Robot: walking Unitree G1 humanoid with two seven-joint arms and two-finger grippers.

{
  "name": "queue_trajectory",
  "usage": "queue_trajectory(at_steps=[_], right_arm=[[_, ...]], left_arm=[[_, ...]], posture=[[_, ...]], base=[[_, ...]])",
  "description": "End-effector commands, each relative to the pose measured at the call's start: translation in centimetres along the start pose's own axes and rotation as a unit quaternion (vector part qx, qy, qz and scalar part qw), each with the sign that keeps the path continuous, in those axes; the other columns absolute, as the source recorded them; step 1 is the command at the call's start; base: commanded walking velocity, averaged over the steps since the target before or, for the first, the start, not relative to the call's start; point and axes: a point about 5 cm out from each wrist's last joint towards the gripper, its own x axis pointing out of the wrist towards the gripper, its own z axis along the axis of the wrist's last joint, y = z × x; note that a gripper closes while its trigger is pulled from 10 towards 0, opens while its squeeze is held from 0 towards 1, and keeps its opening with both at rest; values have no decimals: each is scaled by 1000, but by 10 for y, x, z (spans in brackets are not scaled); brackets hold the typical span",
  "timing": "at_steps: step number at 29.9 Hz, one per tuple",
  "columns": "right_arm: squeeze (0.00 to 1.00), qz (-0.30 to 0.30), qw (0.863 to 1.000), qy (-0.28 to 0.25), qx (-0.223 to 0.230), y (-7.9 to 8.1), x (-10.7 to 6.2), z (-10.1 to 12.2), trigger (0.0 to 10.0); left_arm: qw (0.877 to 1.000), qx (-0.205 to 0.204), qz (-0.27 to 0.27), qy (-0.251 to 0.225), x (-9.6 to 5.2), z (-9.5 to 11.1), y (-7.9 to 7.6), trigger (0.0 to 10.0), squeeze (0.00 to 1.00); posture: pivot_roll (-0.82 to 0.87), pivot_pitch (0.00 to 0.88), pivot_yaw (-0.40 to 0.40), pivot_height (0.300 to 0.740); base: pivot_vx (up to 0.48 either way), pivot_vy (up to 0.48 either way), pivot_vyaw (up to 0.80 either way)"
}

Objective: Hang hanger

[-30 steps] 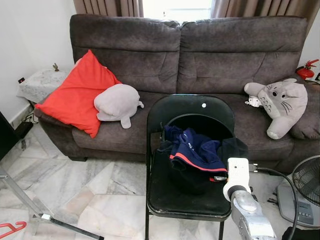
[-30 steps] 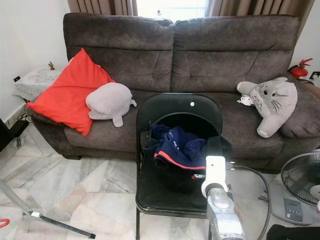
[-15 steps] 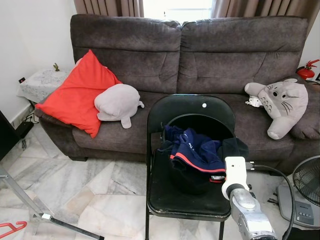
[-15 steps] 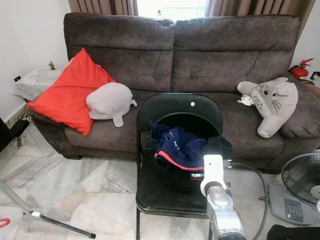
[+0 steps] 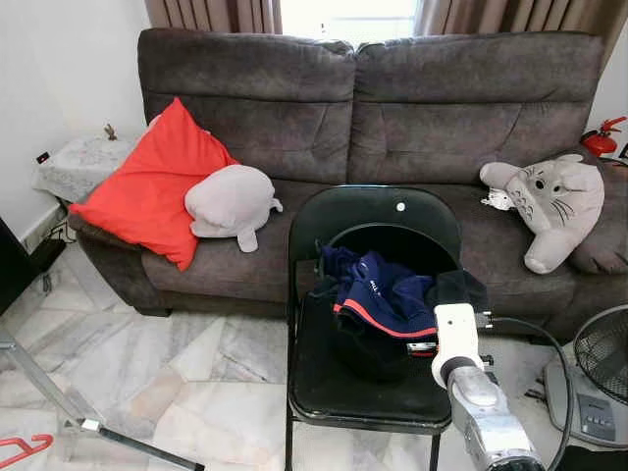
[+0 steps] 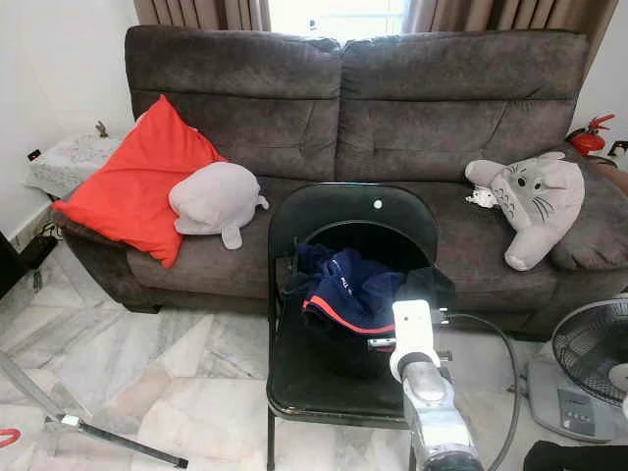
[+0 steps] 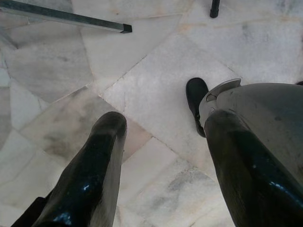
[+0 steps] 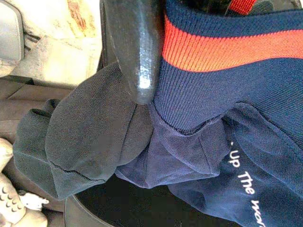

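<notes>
Fingers [image 7: 94, 179] of the left gripper [image 7: 165, 124] are spread apart with nothing between them, pointed down at the marble floor [image 7: 156, 61]; that arm hangs idle. The right gripper [image 5: 429, 343] is pressed into the clothes heap [image 5: 383, 299] at the right front of the chair [image 5: 373, 211] seat. Whether it is open or clamped cannot be told.

The hanger [image 5: 25, 449], red, is seen hanging above the floor well to the left of the chair and in front of it, just beside a grey metal rack leg [image 5: 59, 407]. It is not held.

Step judged: a garment is being picked off the chair.
- One layer only should be taken. The red-striped hem [image 8: 227, 49] is the firmest edge. The dark grey piece [image 8: 80, 137] lies right against it and could be dragged along.
- The lift should go straight up, clear of the chair back.
- The hanger then has to be fetched from left of the chair. The free left gripper is better placed for that.

Writing: "Up The" in white on the navy fabric [image 8: 213, 156], with the rest cut off. No brand can be read.
</notes>
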Motion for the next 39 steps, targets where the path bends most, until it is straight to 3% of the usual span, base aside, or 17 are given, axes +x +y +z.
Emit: queue_trajectory(at_steps=[1,8,9,10,11,20,33,37,39], right_arm=[[0,-3,1000,-1,-1,1,1,0,0],[0,-19,998,-58,26,8,-5,15,0],[0,-18,997,-70,34,12,-7,19,3020],[0,-18,996,-77,39,14,-8,22,3020],[0,-14,994,-98,49,19,-11,29,10000],[0,-21,979,-198,33,30,-20,66,10000],[0,16,961,-269,-58,45,-30,91,10000],[0,54,944,-309,-97,59,-37,105,10000],[0,92,929,-338,-120,72,-43,113,10000]], left_arm=[[1000,4,0,8,0,-2,0,10000,0],[1000,5,-1,7,2,1,-8,10000,0],[1000,6,0,7,1,1,-7,10000,0],[1000,6,1,7,1,0,-7,10000,0],[1000,6,2,7,1,0,-6,10000,0],[1000,5,4,7,1,-2,-5,10000,0],[1000,3,5,8,0,-3,-5,10000,0],[1000,4,6,8,0,-3,-5,10000,0],[1000,5,6,7,0,-2,-4,10000,0]], posture=[[48,0,52,740],[47,0,50,740],[47,0,50,740],[47,0,50,740],[44,0,50,740],[42,0,46,740],[41,0,43,740],[38,0,45,740],[38,0,45,740]], base=[[0,0,0],[0,0,0],[0,0,0],[0,0,0],[0,0,0],[0,0,0],[0,0,800],[0,0,800],[0,0,800]])
